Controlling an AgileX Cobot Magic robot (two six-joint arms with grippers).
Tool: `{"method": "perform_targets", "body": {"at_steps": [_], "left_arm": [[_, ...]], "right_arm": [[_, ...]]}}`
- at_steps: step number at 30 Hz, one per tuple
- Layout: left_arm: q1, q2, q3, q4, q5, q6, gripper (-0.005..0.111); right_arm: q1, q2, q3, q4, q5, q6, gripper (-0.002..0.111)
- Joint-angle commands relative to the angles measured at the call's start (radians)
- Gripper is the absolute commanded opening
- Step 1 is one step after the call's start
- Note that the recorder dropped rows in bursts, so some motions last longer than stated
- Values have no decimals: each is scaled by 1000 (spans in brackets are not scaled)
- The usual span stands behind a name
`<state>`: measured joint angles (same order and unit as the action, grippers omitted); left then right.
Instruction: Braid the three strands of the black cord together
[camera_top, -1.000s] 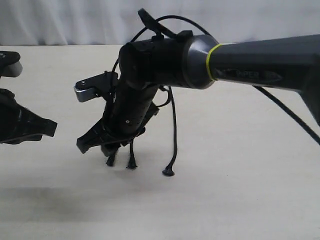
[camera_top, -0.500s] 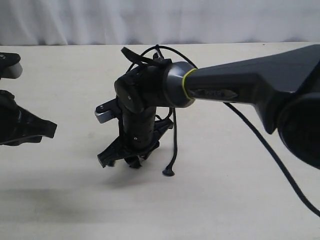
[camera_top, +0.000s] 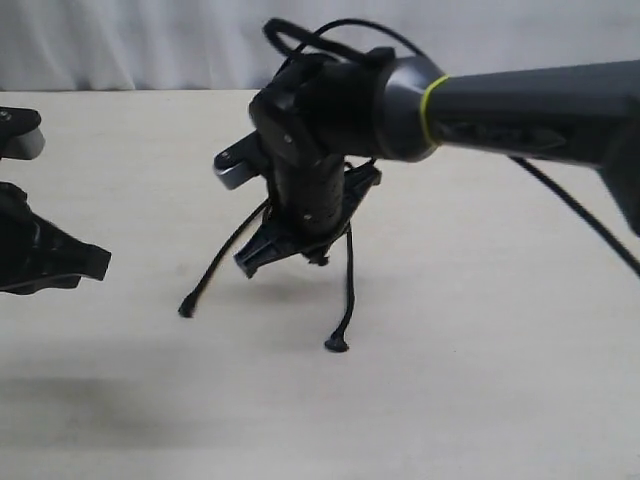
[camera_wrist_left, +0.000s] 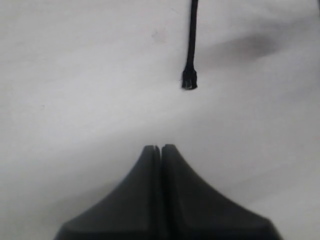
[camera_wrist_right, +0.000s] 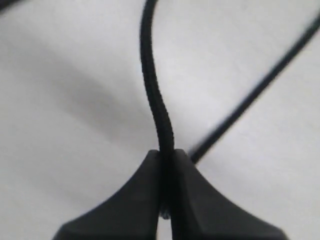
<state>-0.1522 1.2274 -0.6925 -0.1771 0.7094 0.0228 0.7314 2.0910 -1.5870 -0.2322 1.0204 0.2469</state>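
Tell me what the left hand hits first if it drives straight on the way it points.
Probably the bare table top beside the loose strand with the frayed tip, lying ahead of the shut left hand, slightly off its line. Depth is unclear, so it may touch the strand instead.

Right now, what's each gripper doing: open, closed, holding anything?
Left gripper: closed, holding nothing.
Right gripper: closed on one black strand.

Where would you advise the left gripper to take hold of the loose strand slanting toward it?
Probably just above its frayed tip, where the loose strand slants up off the table toward the right gripper. The left gripper, shut now, should open and approach from its own side, fingers straddling the strand.
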Motion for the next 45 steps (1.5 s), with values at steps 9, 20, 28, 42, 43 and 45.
{"method": "perform_targets", "body": {"at_steps": [9, 20, 28, 42, 43, 45], "left_arm": [[-5, 0, 86, 28, 36, 3, 0], [-104, 2, -64, 38, 186, -23, 0], [-334, 133, -265, 135, 236, -236, 0], [-581, 694, -694, 177, 214, -292, 0], [-581, 731, -723, 165, 214, -292, 0], [-581, 790, -772, 138, 219, -289, 1]], "right_arm": [[-299, -16, 123, -15, 115, 3, 4], [-340, -60, 281, 82, -82, 1, 54], [-527, -231, 294, 232, -114, -128, 57], [-754, -533, 615, 504, -224, -348, 57], [-754, -558, 635, 504, -248, -348, 57], [-754, -600, 654, 514, -273, -348, 57]]}}
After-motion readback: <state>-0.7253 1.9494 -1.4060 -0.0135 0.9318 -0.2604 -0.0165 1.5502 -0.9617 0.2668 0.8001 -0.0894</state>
